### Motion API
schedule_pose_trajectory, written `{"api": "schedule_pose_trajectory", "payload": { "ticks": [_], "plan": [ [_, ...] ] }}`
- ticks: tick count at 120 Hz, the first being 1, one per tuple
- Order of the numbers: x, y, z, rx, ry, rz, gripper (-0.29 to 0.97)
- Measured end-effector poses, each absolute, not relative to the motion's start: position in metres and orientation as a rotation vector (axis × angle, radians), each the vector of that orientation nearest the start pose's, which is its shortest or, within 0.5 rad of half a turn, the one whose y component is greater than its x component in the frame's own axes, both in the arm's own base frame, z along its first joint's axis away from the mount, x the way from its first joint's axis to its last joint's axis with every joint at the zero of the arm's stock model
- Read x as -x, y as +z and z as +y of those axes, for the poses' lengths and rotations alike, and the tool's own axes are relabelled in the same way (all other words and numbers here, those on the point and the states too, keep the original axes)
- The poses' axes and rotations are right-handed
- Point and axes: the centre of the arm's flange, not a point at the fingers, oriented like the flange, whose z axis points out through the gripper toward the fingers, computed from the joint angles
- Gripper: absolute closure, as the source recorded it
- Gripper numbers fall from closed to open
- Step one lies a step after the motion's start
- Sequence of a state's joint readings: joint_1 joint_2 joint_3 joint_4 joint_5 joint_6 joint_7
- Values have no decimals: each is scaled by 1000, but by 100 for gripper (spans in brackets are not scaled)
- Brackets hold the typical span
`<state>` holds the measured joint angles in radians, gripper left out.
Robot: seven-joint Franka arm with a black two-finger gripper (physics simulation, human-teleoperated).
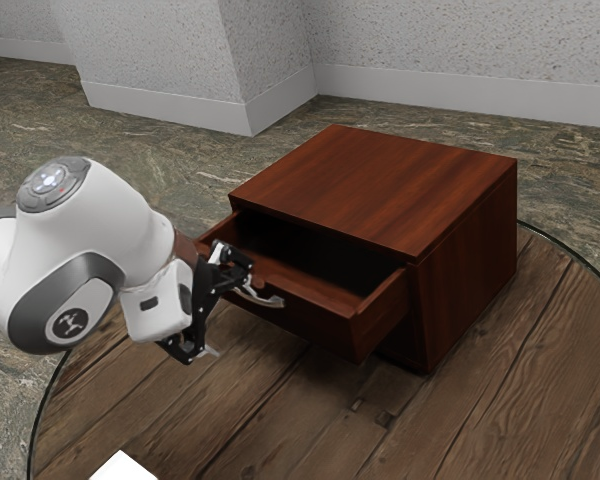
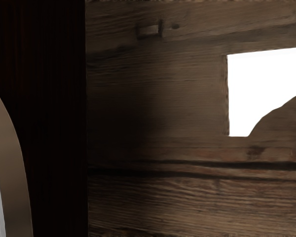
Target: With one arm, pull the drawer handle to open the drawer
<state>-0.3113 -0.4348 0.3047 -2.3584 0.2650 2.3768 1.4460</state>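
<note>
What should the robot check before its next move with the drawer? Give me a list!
1. Is the drawer out of the cabinet? Ok: it is open and its dark inside shows.
2. Is the hand at the handle? Ok: it sits right at it, on the drawer's front.
3. Is the hand's hold on the handle firm? Cannot tell.
4. Is the table free in front of the drawer? Ok: there is bare wood there, and the white thing lies apart at the table's edge.
5. Is the drawer pulled out all the way? Cannot tell.
</note>
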Motion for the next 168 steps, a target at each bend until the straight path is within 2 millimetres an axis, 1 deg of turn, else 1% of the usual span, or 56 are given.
{"api": "schedule_pose_trajectory", "payload": {
  "ticks": [10, 17, 22, 35, 47, 52, 59, 62, 79, 82, 86, 90, 94, 95, 112, 119, 126, 136, 141, 146, 153, 157, 165, 168],
  "plan": [
    [-454, 534, 16, 1924, -393, 1976, 2],
    [-450, 531, 20, 1937, -393, 1973, 0],
    [-448, 530, 21, 1941, -394, 1973, 0],
    [-441, 525, 21, 1952, -397, 1982, -1],
    [-434, 526, 26, 1961, -402, 1977, 2],
    [-432, 527, 27, 1959, -400, 1979, 5],
    [-430, 528, 27, 1957, -391, 1984, 5],
    [-428, 531, 27, 1956, -392, 1985, 10],
    [-415, 546, 32, 1970, -427, 1996, 47],
    [-412, 549, 33, 1972, -428, 1998, 47],
    [-409, 552, 34, 1975, -429, 2001, 51],
    [-406, 556, 35, 1977, -431, 2003, 60],
    [-404, 560, 35, 1979, -431, 2005, 77],
    [-403, 561, 36, 1981, -432, 2003, 78],
    [-394, 576, 40, 1993, -432, 1996, 46],
    [-392, 582, 40, 1994, -428, 1997, 35],
    [-392, 594, 40, 1993, -431, 1990, 26],
    [-394, 616, 44, 2002, -449, 1960, 18],
    [-394, 628, 42, 2002, -456, 1946, 15],
    [-401, 644, 31, 1994, -444, 1935, 12],
    [-417, 664, 13, 2000, -408, 1913, 9],
    [-424, 671, 7, 2026, -399, 1892, 8],
    [-433, 680, 3, 2125, -403, 1819, 6],
    [-441, 683, 0, 2170, -398, 1786, 5]
  ]
}}
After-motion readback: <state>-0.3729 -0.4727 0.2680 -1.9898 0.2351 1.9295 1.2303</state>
